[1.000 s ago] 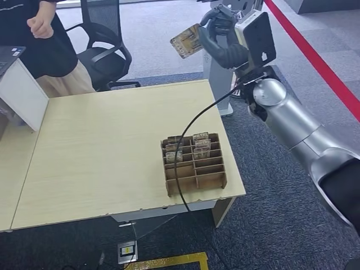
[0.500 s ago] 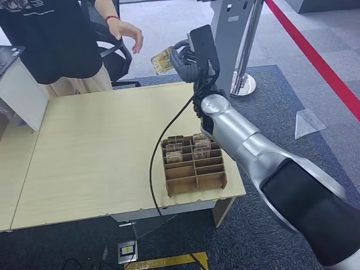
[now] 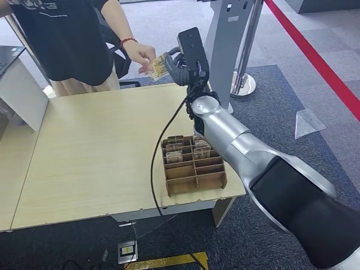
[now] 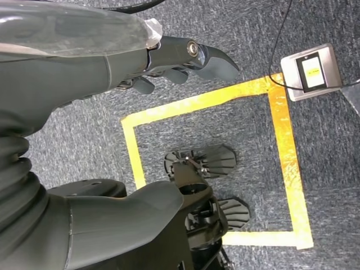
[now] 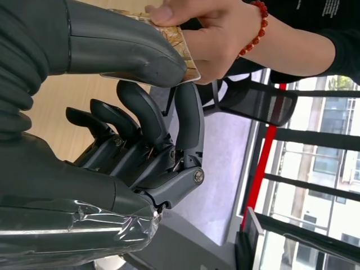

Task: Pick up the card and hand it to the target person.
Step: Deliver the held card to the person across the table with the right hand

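Note:
My right hand (image 3: 177, 66) is stretched out past the far edge of the table and pinches a yellowish patterned card (image 3: 158, 66) between thumb and a finger. In the right wrist view the card (image 5: 183, 47) lies under my thumb (image 5: 127, 48), and a person's hand (image 5: 212, 34) with a red bead bracelet grips its far end. From the head view that person's hand (image 3: 142, 56) reaches in from the left. My left hand (image 4: 187, 59) hangs over the floor with nothing in it, fingers loosely apart.
A brown cardboard rack (image 3: 194, 163) with several cards stands near the table's front right corner. The pale wooden table (image 3: 93, 146) is bare to the left. A grey post (image 3: 225, 39), a red floor line (image 3: 314, 56) and a black chair behind the person lie beyond.
My right arm swung left with the card toward the person. The person's hand came forward and now grips the card's far end.

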You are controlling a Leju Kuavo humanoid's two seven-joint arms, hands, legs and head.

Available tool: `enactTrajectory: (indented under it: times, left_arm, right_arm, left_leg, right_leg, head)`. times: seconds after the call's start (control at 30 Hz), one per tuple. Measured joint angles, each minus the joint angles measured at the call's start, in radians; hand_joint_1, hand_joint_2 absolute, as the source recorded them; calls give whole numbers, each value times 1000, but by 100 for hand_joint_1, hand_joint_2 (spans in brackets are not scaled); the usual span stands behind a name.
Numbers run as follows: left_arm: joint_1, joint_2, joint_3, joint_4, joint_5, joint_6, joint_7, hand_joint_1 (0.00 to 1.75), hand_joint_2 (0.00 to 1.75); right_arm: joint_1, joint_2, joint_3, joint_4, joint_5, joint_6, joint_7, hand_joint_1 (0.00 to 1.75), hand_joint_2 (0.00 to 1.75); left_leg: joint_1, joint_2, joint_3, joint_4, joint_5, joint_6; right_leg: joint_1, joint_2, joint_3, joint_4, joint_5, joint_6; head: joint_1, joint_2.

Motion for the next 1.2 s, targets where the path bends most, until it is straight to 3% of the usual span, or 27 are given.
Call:
enactTrajectory:
  times: [0.1,0.23,0.27,0.57,0.73,0.83,1.03,1.2]
  left_arm:
    - [0,0,-3,0,0,0,0,0,175]
    - [0,0,-4,0,3,2,0,0,175]
    - [0,0,-4,0,4,2,0,0,175]
    - [0,1,-8,0,14,4,0,0,175]
    - [3,4,-9,0,32,4,-3,0,175]
    - [11,8,-9,1,47,4,-9,0,175]
    - [33,18,-9,4,79,0,-23,0,175]
    - [47,26,-9,6,110,-9,-39,0,175]
  right_arm:
    - [-6,2,0,10,4,-1,2,175,175]
    - [-8,4,0,21,10,-2,4,5,175]
    - [-8,4,0,23,11,-2,4,0,175]
    - [-8,4,2,39,24,32,-5,0,175]
    - [-27,-1,3,38,39,130,-5,0,175]
    - [-71,-27,6,28,76,200,37,0,175]
    - [-187,-152,15,-86,152,392,208,0,175]
    - [-248,-325,17,-300,155,554,384,0,175]
  left_leg:
    - [0,0,0,0,0,0]
    - [0,0,0,0,0,0]
    - [0,0,0,0,0,0]
    - [0,0,0,0,0,0]
    - [0,0,0,0,0,0]
    - [0,0,0,1,0,0]
    - [0,0,0,2,0,0]
    - [-1,0,-1,4,0,0]
  right_leg:
    - [0,0,0,0,0,0]
    - [0,0,0,0,0,0]
    - [0,0,0,0,0,0]
    - [0,0,0,0,0,0]
    - [0,0,-1,0,0,0]
    - [0,0,-1,0,0,-1]
    - [0,0,-2,0,1,-1]
    - [0,0,-2,0,1,-1]
  head:
    - [0,0]
    - [0,0]
    - [0,0]
    - [0,0]
    - [0,0]
    - [0,0]
    - [0,0]
    - [0,0]
